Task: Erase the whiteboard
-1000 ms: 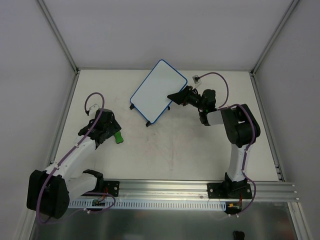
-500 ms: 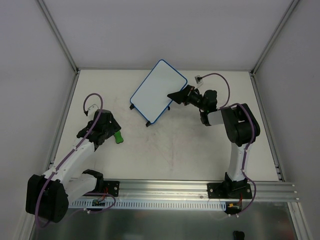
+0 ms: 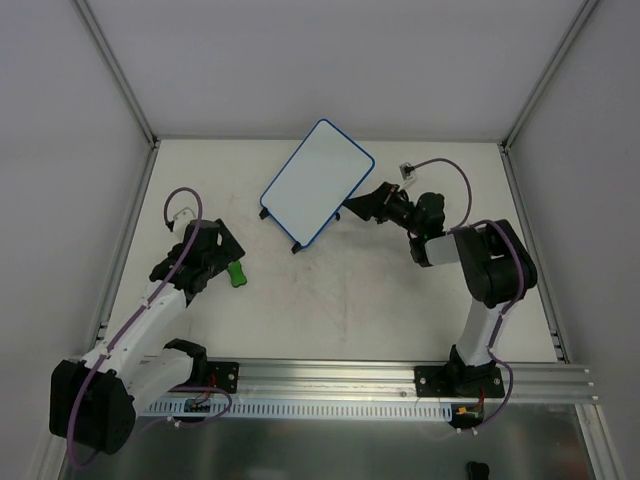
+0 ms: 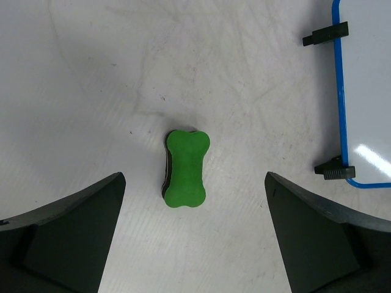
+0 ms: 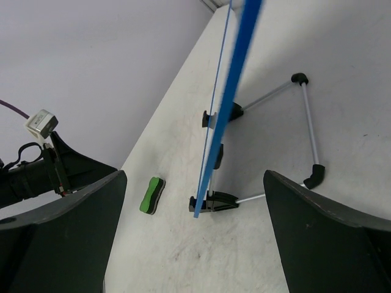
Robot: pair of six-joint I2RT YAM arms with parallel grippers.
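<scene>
The whiteboard (image 3: 318,180) stands tilted on a wire stand at the back middle of the table, and its white face shows no marks. My right gripper (image 3: 364,206) is open just off its lower right edge. In the right wrist view the blue rim (image 5: 235,79) runs edge-on ahead of the spread gripper (image 5: 194,176). A green bone-shaped eraser (image 3: 236,273) lies loose on the table. In the left wrist view the eraser (image 4: 186,168) has its near end level with the tips of my open left gripper (image 4: 194,178), and neither finger touches it.
The board's black feet (image 4: 333,171) and thin wire legs (image 5: 305,122) stick out around it. Metal frame posts and white walls bound the table on three sides. An aluminium rail (image 3: 330,378) carries both arm bases at the near edge.
Both grippers have opened. The left one let go of the eraser, which stays on the table. The right one released the board's edge and drew back to the right.
</scene>
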